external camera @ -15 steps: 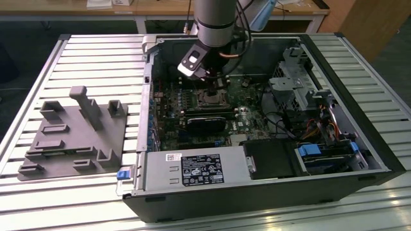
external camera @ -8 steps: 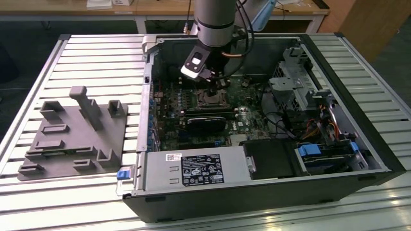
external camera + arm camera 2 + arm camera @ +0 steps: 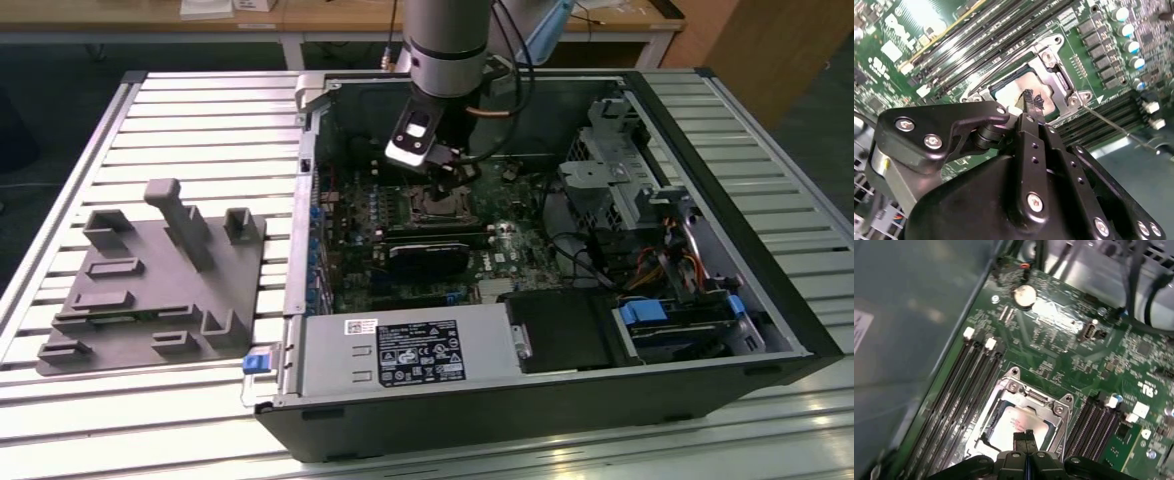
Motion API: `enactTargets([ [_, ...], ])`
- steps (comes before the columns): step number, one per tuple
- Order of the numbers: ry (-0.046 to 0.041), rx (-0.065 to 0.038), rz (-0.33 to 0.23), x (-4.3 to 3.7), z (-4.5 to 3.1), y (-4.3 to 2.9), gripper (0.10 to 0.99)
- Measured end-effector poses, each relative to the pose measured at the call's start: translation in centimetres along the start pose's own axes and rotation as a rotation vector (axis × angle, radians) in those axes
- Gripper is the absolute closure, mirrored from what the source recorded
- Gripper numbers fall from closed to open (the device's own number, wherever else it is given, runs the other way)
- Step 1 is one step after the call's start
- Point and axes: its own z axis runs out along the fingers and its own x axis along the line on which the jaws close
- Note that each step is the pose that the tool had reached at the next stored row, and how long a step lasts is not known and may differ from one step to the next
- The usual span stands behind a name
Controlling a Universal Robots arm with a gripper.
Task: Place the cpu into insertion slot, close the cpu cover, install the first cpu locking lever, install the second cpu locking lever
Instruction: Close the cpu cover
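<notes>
Claw: the claw (image 3: 1025,436) has its two black fingertips pressed together with nothing between them, poised right over the chip; in the second wrist view the tips (image 3: 1031,101) overlap the chip's edge, and I cannot tell whether they touch it.
Cpu: the cpu (image 3: 1018,421) lies flat in the insertion slot (image 3: 438,206), pale metallic face up.
Cpu cover: the cpu cover (image 3: 1061,412) lies down flat around the chip, whose face shows through the cut-out centre.
Locking lever: a thin metal locking lever (image 3: 1106,121) runs out from a corner of the cover across the neighbouring memory slots; whether it is latched cannot be told.
Motherboard: the green motherboard (image 3: 1054,340) has long black memory slots (image 3: 966,385) on both sides of the socket.
Computer case: the open computer case (image 3: 534,425) lies on its side on the slatted desk (image 3: 187,110), with the arm (image 3: 447,40) reaching down into it.
Power supply: the power supply (image 3: 400,352) sits at the case's near edge.
Grey fixture: a grey fixture (image 3: 147,285) rests on the desk, towards the exterior view's left of the case.
</notes>
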Motion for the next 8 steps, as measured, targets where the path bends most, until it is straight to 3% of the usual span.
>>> enactTargets([
  [8,0.0016,0.0,-0.147,0.0,0.0,0.0,0.98],
])
